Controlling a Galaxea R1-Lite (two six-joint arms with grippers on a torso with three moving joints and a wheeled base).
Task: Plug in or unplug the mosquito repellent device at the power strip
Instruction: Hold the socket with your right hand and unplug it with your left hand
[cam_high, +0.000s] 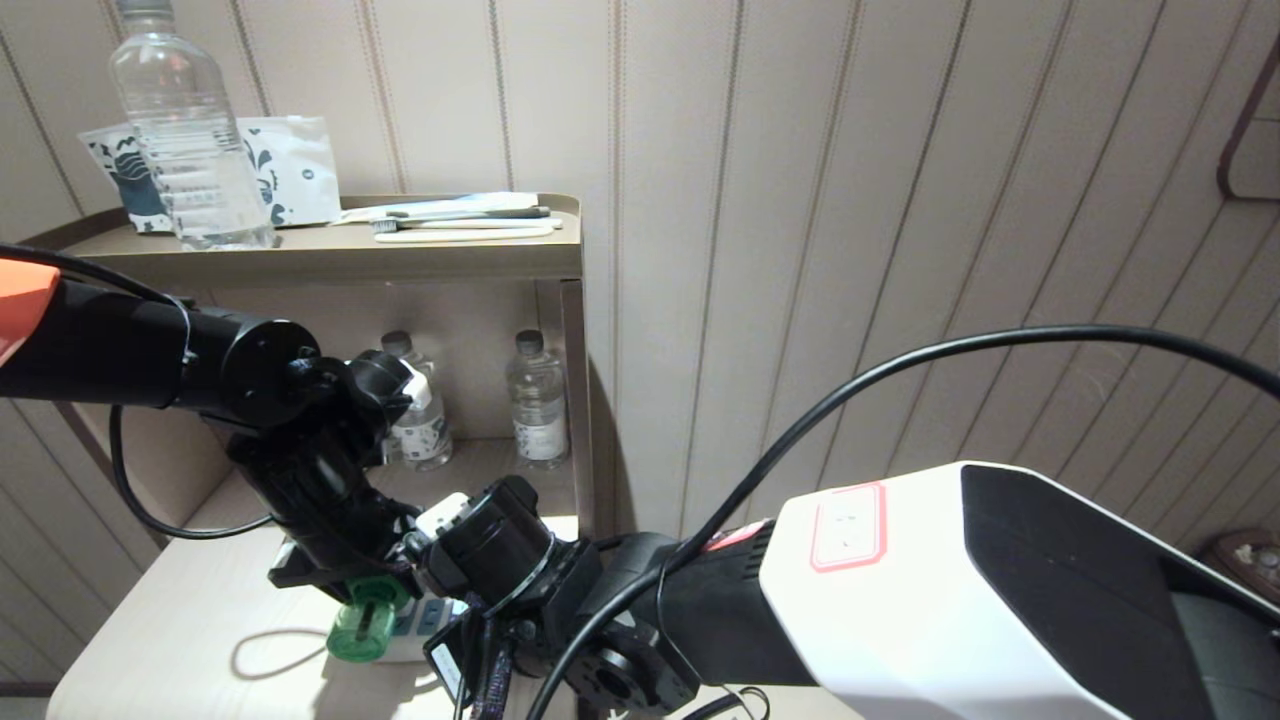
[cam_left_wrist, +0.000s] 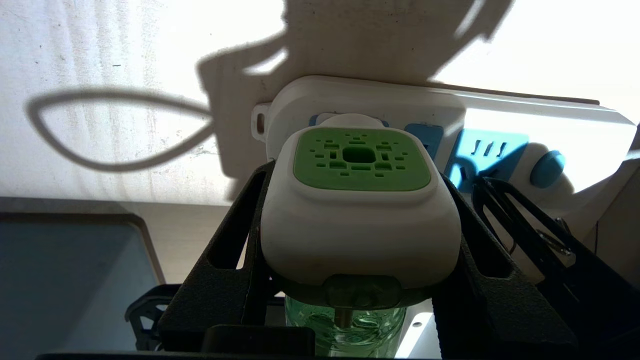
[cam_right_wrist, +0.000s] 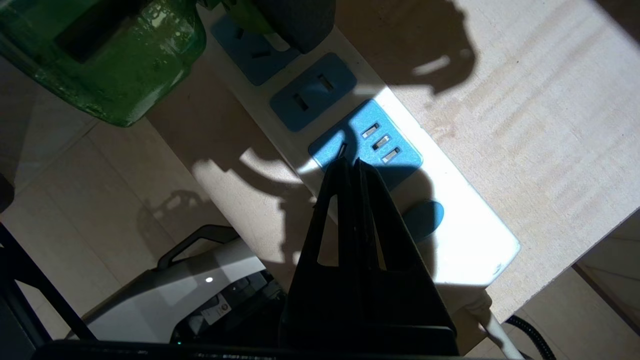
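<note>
Left pincer (cam_left_wrist: 357, 260) clamps the device (cam_left_wrist: 357, 220) by its rigid white head; light, bottle fragile. Right pincer (cam_right_wrist: 352, 165), closed empty, pins the strip (cam_right_wrist: 450, 220).

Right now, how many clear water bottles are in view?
3: a large bottle on the shelf's top, and two small bottles on the lower shelf. The left arm may hide more.

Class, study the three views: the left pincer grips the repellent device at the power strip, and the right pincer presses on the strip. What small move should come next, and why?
Probably a short, straight pull of the left pincer away from the power strip. Its fingers already clamp the repellent device, which sits at a socket, while the shut right pincer rests its tips on the strip, seemingly to hold it down. Whether the plug is fully seated is hidden.
</note>
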